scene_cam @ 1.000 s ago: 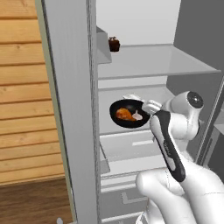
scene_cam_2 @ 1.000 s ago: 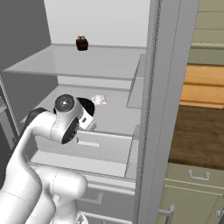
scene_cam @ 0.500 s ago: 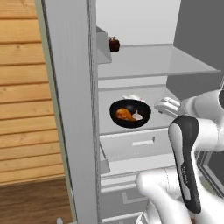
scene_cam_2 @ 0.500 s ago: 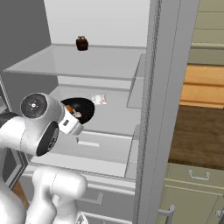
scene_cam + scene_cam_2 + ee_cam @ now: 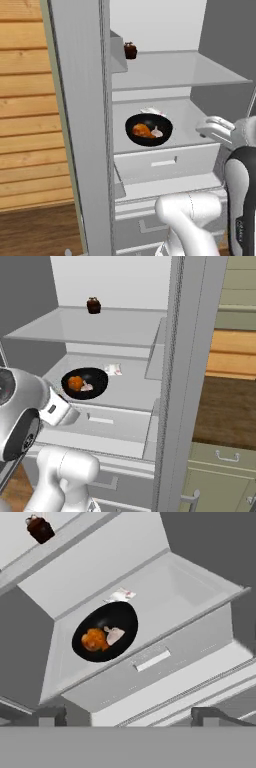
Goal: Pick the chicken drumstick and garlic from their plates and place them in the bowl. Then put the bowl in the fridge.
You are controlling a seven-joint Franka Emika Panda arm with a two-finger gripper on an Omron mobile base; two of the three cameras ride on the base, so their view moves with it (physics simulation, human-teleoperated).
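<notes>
My gripper [image 5: 128, 717] hangs spread and empty outside the fridge [image 5: 165, 75]. The bowl [image 5: 105, 632] near the middle of my hand view holds the drumstick [image 5: 93, 640] and garlic [image 5: 115, 634].

The fridge's lower shelf [image 5: 190, 120] carried the bowl [image 5: 148, 129] near its front edge, a small pale packet [image 5: 153, 110] just behind it.

Bowl [image 5: 148, 130] looked glossy black, smooth. Chicken drumstick [image 5: 142, 130] had a glazed, shiny orange-brown skin; garlic [image 5: 157, 132] matt whitish. Fridge [image 5: 165, 75] shelves read as flat matt grey, back wall smooth white, drawer [image 5: 167, 162] front pale and plain. Small jar [image 5: 130, 50] on the upper shelf appeared dark and slightly shiny. Wall [image 5: 27, 115] beside the fridge showed wooden planks.
</notes>
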